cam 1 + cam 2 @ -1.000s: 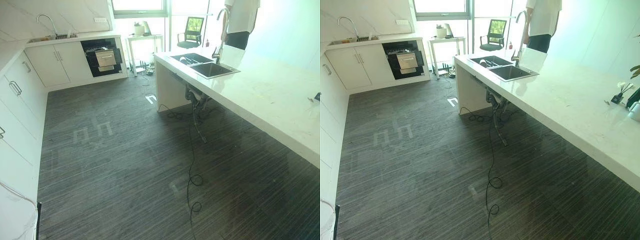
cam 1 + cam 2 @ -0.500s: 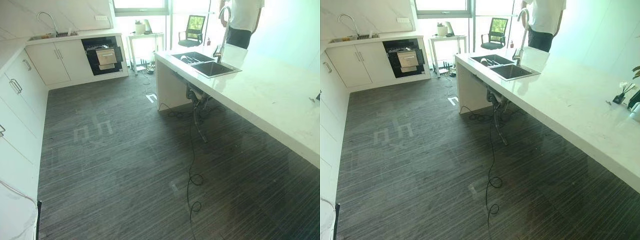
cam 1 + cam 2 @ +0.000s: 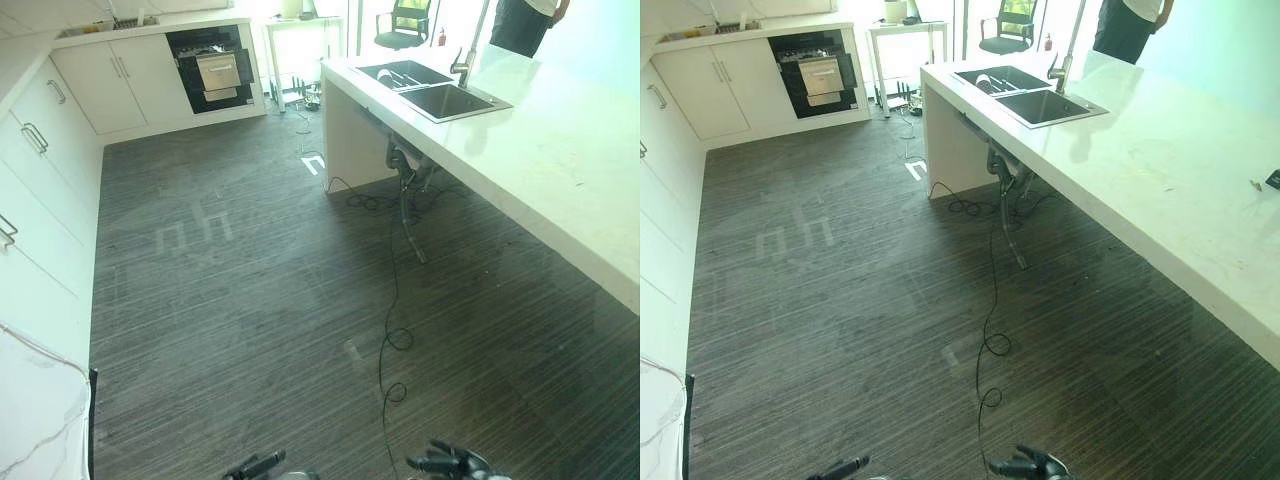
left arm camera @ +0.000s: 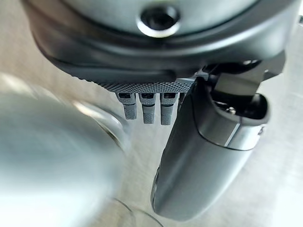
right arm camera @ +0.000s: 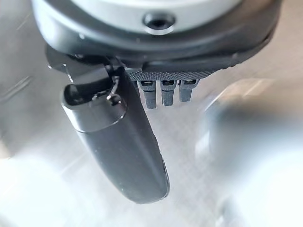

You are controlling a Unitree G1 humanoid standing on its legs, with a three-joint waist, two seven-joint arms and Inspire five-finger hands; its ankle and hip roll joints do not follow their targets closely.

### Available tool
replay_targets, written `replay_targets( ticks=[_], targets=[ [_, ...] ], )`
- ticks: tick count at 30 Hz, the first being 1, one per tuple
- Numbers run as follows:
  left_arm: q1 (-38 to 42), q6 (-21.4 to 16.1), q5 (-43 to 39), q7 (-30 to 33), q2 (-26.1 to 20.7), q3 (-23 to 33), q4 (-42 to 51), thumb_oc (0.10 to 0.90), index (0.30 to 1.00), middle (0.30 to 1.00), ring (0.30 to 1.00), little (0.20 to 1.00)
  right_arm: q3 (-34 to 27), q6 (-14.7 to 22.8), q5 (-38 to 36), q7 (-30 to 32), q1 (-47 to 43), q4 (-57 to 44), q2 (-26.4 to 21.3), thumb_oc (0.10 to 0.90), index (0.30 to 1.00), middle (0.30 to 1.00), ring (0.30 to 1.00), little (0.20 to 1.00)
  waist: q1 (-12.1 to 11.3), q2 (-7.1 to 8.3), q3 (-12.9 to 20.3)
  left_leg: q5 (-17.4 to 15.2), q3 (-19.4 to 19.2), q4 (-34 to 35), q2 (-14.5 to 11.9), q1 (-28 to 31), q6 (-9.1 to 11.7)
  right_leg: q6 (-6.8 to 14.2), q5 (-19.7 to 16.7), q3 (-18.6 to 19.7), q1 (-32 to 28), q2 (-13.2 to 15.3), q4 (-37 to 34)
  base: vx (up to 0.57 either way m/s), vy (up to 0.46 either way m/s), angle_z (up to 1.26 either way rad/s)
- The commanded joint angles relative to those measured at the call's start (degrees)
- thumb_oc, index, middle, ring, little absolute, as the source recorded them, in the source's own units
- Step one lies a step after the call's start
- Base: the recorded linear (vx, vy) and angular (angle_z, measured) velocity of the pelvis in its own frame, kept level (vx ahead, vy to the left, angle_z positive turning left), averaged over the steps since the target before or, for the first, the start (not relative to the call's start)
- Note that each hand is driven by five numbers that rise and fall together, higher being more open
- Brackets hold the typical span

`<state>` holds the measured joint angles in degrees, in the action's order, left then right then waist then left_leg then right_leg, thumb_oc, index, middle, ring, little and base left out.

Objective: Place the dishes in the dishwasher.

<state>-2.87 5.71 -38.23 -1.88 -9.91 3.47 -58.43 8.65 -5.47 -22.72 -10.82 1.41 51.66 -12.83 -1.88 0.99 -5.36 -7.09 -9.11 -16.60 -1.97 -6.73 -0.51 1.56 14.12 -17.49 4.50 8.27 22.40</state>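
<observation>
White cupboards [image 3: 60, 110] line my left. The dishwasher [image 3: 212, 68] stands open at the far wall. My left hand [image 4: 142, 106] hangs with straight fingers, holding nothing. My right hand [image 5: 161, 92] does too. Dishes [image 3: 985, 80] lie in the sink [image 3: 1025, 92] on the counter [image 3: 1180, 180].

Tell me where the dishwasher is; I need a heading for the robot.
The black open-fronted dishwasher sits far across the floor, upper left in the eye views, built into the white cabinets against the back wall.
</observation>
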Motion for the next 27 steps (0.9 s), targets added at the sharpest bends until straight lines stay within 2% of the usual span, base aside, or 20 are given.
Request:
replay_targets(
  ticks=[1,3,4,6,7,8,9,10,12,14,16,17,18,21,22,23,24,25,26,27],
  targets=[
    [0.22,-8.43,-1.24,-0.84,-1.03,-0.52,6.67,0.800,0.900,0.900,0.900,0.900,0.10,3.76,-1.47,1.62,-0.69,-9.59,-2.65,0.800,0.900,0.900,0.900,0.900,-0.45,-0.36,0.15,-5.78,-1.95,-0.59,-2.09,3.70,4.54,3.75,-2.06,0.00,-1.59,-1.13,-5.21,0.00,-0.050,0.08],
    [-1.39,-9.60,-2.19,-1.42,-1.60,-0.43,12.97,0.800,0.900,0.900,0.900,0.900,-0.81,2.95,-0.59,2.40,0.82,-17.58,-3.60,0.800,0.900,0.900,0.900,0.900,-0.63,0.05,-0.82,-3.67,-2.91,-0.59,-1.70,3.93,5.15,3.39,-2.10,0.07,-1.76,-0.91,-5.21,0.01,-0.042,0.01],
    [-2.29,-11.11,-2.11,-2.65,-1.94,-0.06,16.39,0.800,0.900,0.900,0.900,0.900,-1.80,3.84,1.23,2.04,1.67,-21.79,-4.25,0.800,0.900,0.900,0.900,0.900,-0.76,0.79,-1.80,-0.26,-4.10,-0.59,-1.08,4.12,5.54,3.04,-2.07,0.30,-2.03,-0.30,-5.21,0.04,-0.048,0.01],
    [-3.62,-12.69,-1.83,-3.78,-2.45,0.40,21.31,0.800,0.900,0.900,0.900,0.900,-3.21,4.50,2.16,1.62,3.19,-27.31,-4.83,0.800,0.900,0.900,0.900,0.900,-0.91,1.79,-3.21,4.07,-4.97,-0.59,-0.61,3.45,5.89,2.43,-2.05,0.64,-2.43,0.40,-5.21,0.04,-0.025,0.03],
    [-3.88,-12.94,-2.05,-3.96,-2.51,0.38,22.24,0.800,0.900,0.900,0.900,0.900,-3.59,4.89,2.28,1.41,3.56,-28.04,-4.86,0.800,0.900,0.900,0.900,0.900,-0.81,1.71,-3.43,4.50,-5.25,-0.59,-1.08,2.92,5.99,2.40,-2.02,0.57,-2.55,0.31,-5.21,0.07,0.063,0.09],
    [-4.56,-14.12,-2.62,-4.43,-2.56,0.62,24.13,0.800,0.900,0.900,0.900,0.900,-4.57,6.56,3.00,0.64,4.17,-29.15,-4.91,0.800,0.900,0.900,0.900,0.900,-0.50,1.08,-3.98,4.71,-6.34,-0.59,-3.17,1.28,6.21,2.45,-1.81,0.24,-2.78,-0.15,-5.21,0.15,0.111,0.16],
    [-5.05,-14.80,-2.94,-4.83,-2.52,0.82,24.98,0.800,0.900,0.900,0.900,0.900,-5.00,7.35,3.45,0.30,4.41,-29.70,-5.01,0.800,0.900,0.900,0.900,0.900,-0.24,0.56,-4.12,3.31,-6.37,-0.59,-4.67,0.80,6.86,2.85,-0.90,0.09,-3.51,-0.56,-5.21,0.10,0.135,0.23],
    [-5.34,-15.15,-3.18,-5.12,-2.44,0.95,25.51,0.800,0.900,0.900,0.900,0.900,-5.22,7.61,3.55,0.07,4.52,-30.06,-5.13,0.800,0.900,0.900,0.900,0.900,-0.17,0.22,-4.25,3.74,-7.09,-0.59,-5.67,-0.19,6.45,2.57,-1.46,-0.39,-3.10,-0.68,-5.21,0.16,0.184,0.20],
    [-7.64,-16.05,-3.81,-5.10,-2.86,0.92,30.42,0.800,0.900,0.900,0.900,0.900,-7.01,9.02,3.34,-1.73,6.96,-33.44,-5.62,0.800,0.900,0.900,0.900,0.900,0.37,-1.04,-4.27,3.76,-6.28,-0.59,-10.64,-3.12,7.19,2.42,-0.34,-0.98,-4.15,-1.31,-5.21,0.18,0.214,0.10],
    [-9.21,-17.27,-3.36,-5.23,-2.98,0.61,33.04,0.800,0.900,0.900,0.900,0.900,-8.19,9.86,2.95,-3.06,9.07,-36.00,-6.40,0.800,0.900,0.900,0.900,0.900,0.58,-1.43,-4.06,5.02,-5.62,-0.59,-12.87,-4.62,7.84,2.24,0.53,-1.17,-5.07,-1.32,-5.21,0.21,0.213,-0.04],
    [-10.26,-18.95,-2.47,-6.49,-3.08,0.81,34.43,0.800,0.900,0.900,0.900,0.900,-8.97,12.03,3.02,-3.91,10.31,-37.34,-7.17,0.800,0.900,0.900,0.900,0.900,0.65,-1.48,-3.72,4.74,-6.62,-0.59,-13.71,-5.02,8.00,2.34,1.32,-1.87,-6.26,-0.62,-5.21,0.31,0.296,-0.08],
    [-10.31,-18.88,-1.91,-6.83,-3.43,0.95,35.01,0.800,0.900,0.900,0.900,0.900,-9.26,11.94,2.47,-4.12,10.38,-37.78,-7.53,0.800,0.900,0.900,0.900,0.900,0.89,-0.97,-3.57,2.35,-7.40,-0.59,-13.34,-3.79,8.33,3.13,2.26,-2.04,-7.48,0.35,-5.21,0.46,0.425,-0.07],
    [-10.18,-17.30,-1.11,-7.94,-4.75,0.79,37.16,0.800,0.900,0.900,0.900,0.900,-9.84,11.28,1.01,-3.73,10.66,-39.70,-7.37,0.800,0.900,0.900,0.900,0.900,1.09,-0.98,-3.18,1.00,-8.87,-0.59,-12.55,-3.08,7.41,3.84,2.28,-2.49,-9.19,1.33,-5.21,0.45,0.401,-0.07],
    [-9.01,-15.10,-0.77,-9.05,-6.55,-0.41,40.26,0.800,0.900,0.900,0.900,0.900,-9.77,11.02,0.17,-2.29,10.46,-41.40,-6.37,0.800,0.900,0.900,0.900,0.900,0.55,-1.05,-2.62,-0.52,-8.30,-0.59,-9.93,-2.46,5.39,5.22,2.08,-2.55,-12.39,2.14,-5.21,0.39,0.360,0.15],
    [-8.45,-14.92,-0.36,-9.21,-7.17,-1.10,41.22,0.800,0.900,0.900,0.900,0.900,-9.40,11.12,-0.29,-1.42,10.31,-41.94,-5.72,0.800,0.900,0.900,0.900,0.900,0.35,-1.02,-2.37,-1.23,-7.86,-0.59,-8.68,-2.23,4.40,6.08,0.45,-2.68,-13.64,2.27,-5.21,0.30,0.256,0.45],
    [-8.16,-14.86,1.04,-9.67,-7.77,-1.84,42.16,0.800,0.900,0.900,0.900,0.900,-9.09,11.30,-0.38,-0.63,9.97,-42.19,-5.03,0.800,0.900,0.900,0.900,0.900,0.24,-0.91,-2.14,-1.98,-7.27,-0.59,-7.20,-1.90,3.42,7.41,-2.89,-2.53,-14.37,2.36,-5.21,0.38,0.417,0.41],
    [-7.72,-15.18,3.61,-9.97,-8.76,-3.39,43.63,0.800,0.900,0.900,0.900,0.900,-8.61,11.29,-0.75,0.46,9.67,-43.46,-4.23,0.800,0.900,0.900,0.900,0.900,0.79,-1.90,-2.11,-2.69,-6.44,-0.59,-5.68,-1.33,1.26,8.87,-11.55,-2.42,-12.30,2.94,1.24,0.30,0.399,0.34],
    [-7.52,-15.15,4.23,-9.73,-9.16,-4.16,44.54,0.800,0.900,0.900,0.900,0.900,-8.36,11.30,-0.94,0.79,9.93,-44.56,-4.08,0.800,0.900,0.900,0.900,0.900,1.02,-2.18,-2.25,-3.54,-5.94,-0.59,-4.79,-0.66,0.46,9.25,-13.56,-1.80,-8.95,4.14,8.89,0.29,0.445,0.72],
    [-7.59,-14.73,4.71,-9.35,-9.81,-5.45,46.99,0.800,0.900,0.900,0.900,0.900,-7.56,12.27,-1.22,1.25,9.86,-45.53,-3.99,0.800,0.900,0.900,0.900,0.900,1.62,-2.60,-2.80,-5.18,-5.74,-0.59,-3.52,0.85,-0.58,8.77,-14.84,-0.74,-1.40,5.07,17.29,0.19,0.244,0.68],
    [-7.61,-14.88,5.22,-8.74,-10.12,-5.98,47.76,0.800,0.900,0.900,0.900,0.900,-7.37,12.56,-1.36,1.42,9.66,-45.67,-4.13,0.800,0.900,0.900,0.900,0.900,1.81,-2.58,-2.98,-5.30,-5.87,-0.59,-3.45,1.06,-0.48,8.56,-14.28,-1.19,-0.19,4.16,16.22,0.18,0.155,0.50]
  ],
)
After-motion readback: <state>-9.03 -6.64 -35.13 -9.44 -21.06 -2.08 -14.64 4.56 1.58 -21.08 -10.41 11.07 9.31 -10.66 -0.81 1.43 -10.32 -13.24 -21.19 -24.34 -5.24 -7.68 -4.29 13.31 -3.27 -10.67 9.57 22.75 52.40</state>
